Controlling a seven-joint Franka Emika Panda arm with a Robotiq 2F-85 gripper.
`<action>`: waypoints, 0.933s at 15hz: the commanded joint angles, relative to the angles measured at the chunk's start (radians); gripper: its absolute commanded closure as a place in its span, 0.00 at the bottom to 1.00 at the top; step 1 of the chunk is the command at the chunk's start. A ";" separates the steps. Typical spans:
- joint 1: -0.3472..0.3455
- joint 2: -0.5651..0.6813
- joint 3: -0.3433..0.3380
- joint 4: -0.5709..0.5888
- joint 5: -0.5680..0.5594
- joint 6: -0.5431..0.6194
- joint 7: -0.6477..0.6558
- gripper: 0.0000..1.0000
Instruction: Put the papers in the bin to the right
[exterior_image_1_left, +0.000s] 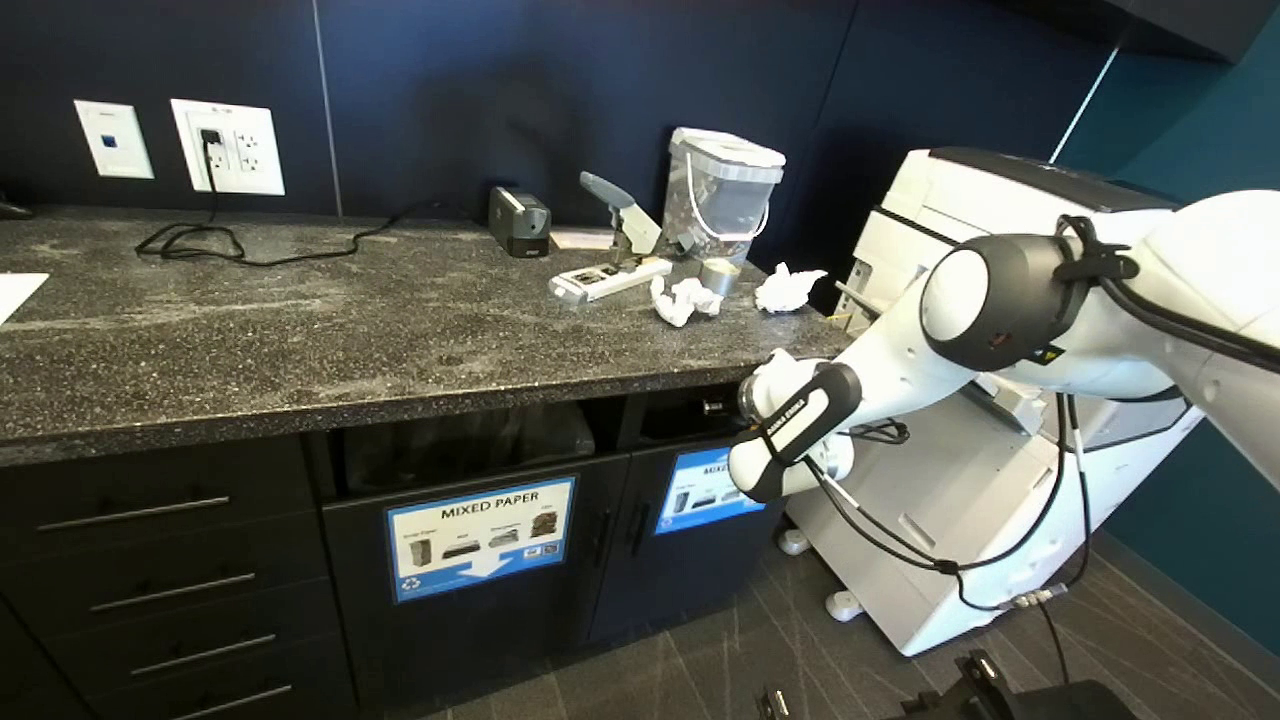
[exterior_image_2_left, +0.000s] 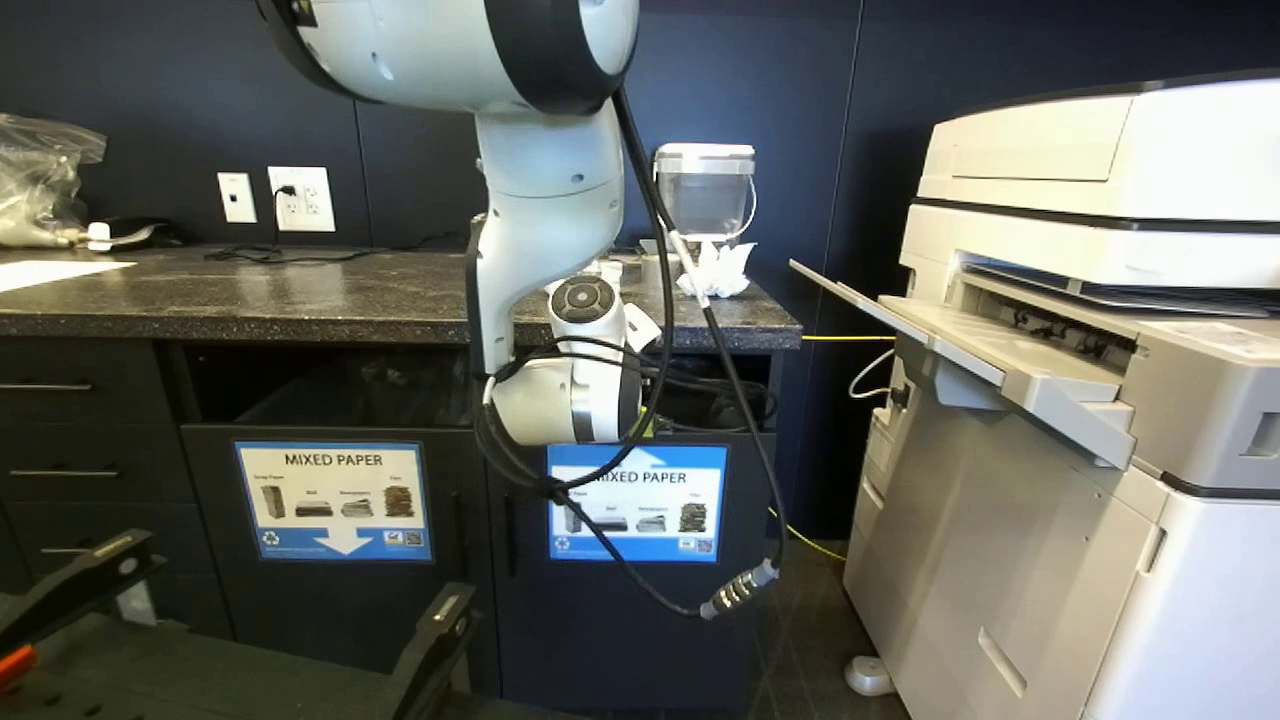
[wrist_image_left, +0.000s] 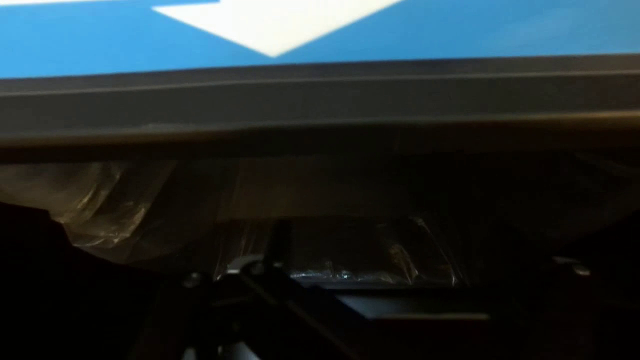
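End effector (wrist_image_left: 320, 305) lies shadowed at the bin (exterior_image_2_left: 600, 630), spread fully open, grasping nothing.

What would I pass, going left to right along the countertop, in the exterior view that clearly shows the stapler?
White sheet → black cord → small dark box → stapler → crumpled paper wad → second paper wad.

"FRANKA EMIKA" reads on the arm's wrist (exterior_image_1_left: 803, 423) near the gripper (wrist_image_left: 330, 287). Below it, the bin (exterior_image_2_left: 600, 640) bears a blue label (exterior_image_2_left: 640, 500), partly covered: "MIXED PAPER". Left of the gripper, the neighbouring bin's (exterior_image_2_left: 330, 610) white-topped label (exterior_image_2_left: 333, 500) matches. White arrows (wrist_image_left: 275, 27) mark both.
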 joint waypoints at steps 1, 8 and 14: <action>-0.028 -0.212 0.028 -0.230 -0.014 -0.181 -0.052 0.00; -0.095 -0.496 0.117 -0.461 0.085 -0.491 -0.209 0.00; -0.081 -0.733 0.162 -0.524 0.240 -0.882 -0.333 0.00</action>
